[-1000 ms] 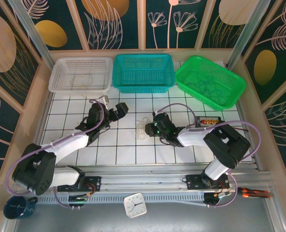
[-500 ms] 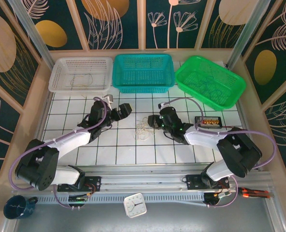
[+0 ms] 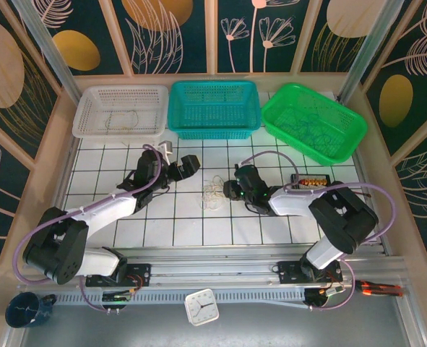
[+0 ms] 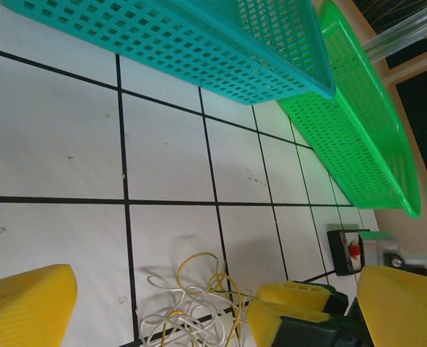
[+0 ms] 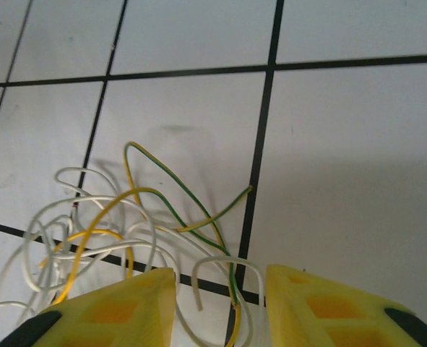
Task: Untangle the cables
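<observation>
The cables (image 3: pixel 212 191), a small white-and-yellow tangle, lay on the tiled table (image 3: pixel 177 224) between the arms. The right gripper (image 5: pixel 220 280) stood partly open at its edge, strands in the gap but none pinched; the left gripper (image 3: pixel 188 164) gaped wide, empty, nearby.

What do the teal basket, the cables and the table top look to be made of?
Teal basket: moulded plastic, slightly glossy, with a uniform slotted lattice.
Cables: thin wire in smooth, plastic-looking insulation, white and yellow-green; they hold springy loops.
Table: white, smooth and matt with black grid lines; tiles or a printed sheet, I can't tell which.
</observation>
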You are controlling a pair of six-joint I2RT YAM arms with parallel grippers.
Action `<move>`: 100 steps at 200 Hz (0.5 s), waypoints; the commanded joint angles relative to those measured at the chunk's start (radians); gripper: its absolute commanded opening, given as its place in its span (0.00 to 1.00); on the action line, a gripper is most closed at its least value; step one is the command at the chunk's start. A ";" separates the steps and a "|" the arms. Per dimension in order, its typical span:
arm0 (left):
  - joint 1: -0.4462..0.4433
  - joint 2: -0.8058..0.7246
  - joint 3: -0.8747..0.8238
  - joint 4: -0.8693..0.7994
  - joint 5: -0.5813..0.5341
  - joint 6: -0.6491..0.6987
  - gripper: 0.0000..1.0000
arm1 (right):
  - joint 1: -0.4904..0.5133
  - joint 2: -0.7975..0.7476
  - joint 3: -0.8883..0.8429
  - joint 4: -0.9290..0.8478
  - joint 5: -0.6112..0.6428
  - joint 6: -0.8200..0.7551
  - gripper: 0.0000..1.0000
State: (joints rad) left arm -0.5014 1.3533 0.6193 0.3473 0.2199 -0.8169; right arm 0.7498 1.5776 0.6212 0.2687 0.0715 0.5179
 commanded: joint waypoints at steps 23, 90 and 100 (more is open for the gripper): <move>-0.011 0.019 0.030 0.004 0.022 -0.014 0.99 | -0.024 0.022 -0.010 0.031 0.007 -0.019 0.17; -0.014 0.028 0.030 0.007 0.029 -0.012 0.99 | -0.030 -0.046 0.037 0.021 -0.077 -0.075 0.00; -0.014 0.027 0.028 0.007 0.029 -0.011 0.99 | -0.030 -0.071 0.040 0.026 -0.096 -0.078 0.00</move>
State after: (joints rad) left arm -0.5072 1.3739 0.6212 0.3473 0.2291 -0.8173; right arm 0.7231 1.5749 0.6220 0.2794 0.0250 0.4713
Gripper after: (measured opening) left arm 0.988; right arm 0.053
